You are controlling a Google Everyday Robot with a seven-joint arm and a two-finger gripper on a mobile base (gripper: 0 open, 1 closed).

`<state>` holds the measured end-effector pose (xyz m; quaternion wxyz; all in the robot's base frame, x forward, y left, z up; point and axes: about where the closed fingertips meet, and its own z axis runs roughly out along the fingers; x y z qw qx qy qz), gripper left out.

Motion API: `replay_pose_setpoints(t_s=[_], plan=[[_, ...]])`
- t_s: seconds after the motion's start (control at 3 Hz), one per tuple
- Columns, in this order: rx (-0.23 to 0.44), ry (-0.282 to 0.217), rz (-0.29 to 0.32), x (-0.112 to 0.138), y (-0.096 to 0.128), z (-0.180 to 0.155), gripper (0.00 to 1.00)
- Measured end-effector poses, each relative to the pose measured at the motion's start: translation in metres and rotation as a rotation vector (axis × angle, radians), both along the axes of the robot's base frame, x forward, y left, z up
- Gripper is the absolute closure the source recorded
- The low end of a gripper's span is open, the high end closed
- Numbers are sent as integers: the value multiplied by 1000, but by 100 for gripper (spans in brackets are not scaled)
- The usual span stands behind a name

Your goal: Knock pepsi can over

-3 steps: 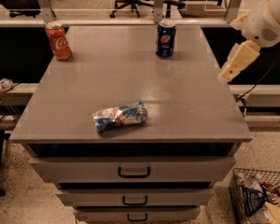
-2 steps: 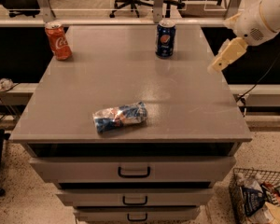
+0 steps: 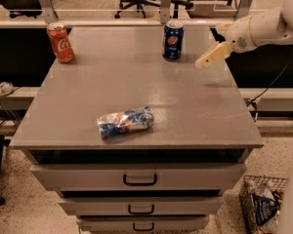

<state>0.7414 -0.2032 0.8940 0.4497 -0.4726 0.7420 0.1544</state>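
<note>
The pepsi can point(image 3: 173, 40) is dark blue with a silver top and stands upright near the back edge of the grey table point(image 3: 136, 89), right of centre. My gripper point(image 3: 203, 63) hangs on the white arm coming in from the upper right. It is above the table's right side, a little right of the can and lower in the picture, apart from it.
An orange-red cola can point(image 3: 60, 42) stands upright at the back left corner. A wrinkly silver-and-blue snack packet point(image 3: 125, 122) lies near the front edge. Drawers point(image 3: 139, 178) are below the tabletop. A wire basket point(image 3: 261, 204) sits on the floor at lower right. Office chairs stand behind.
My gripper has moved left, from beyond the table's right edge toward the pepsi can. The cans and packet have not moved.
</note>
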Motion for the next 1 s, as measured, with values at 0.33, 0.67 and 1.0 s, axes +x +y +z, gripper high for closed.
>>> replay_pose_setpoints(t_s=[0.33,0.67,1.0], plan=[[144,-18,35,27,29,-15,0],[251,-20,93,39,65,-19,0],[334,-5,163,36,99,-18,0]])
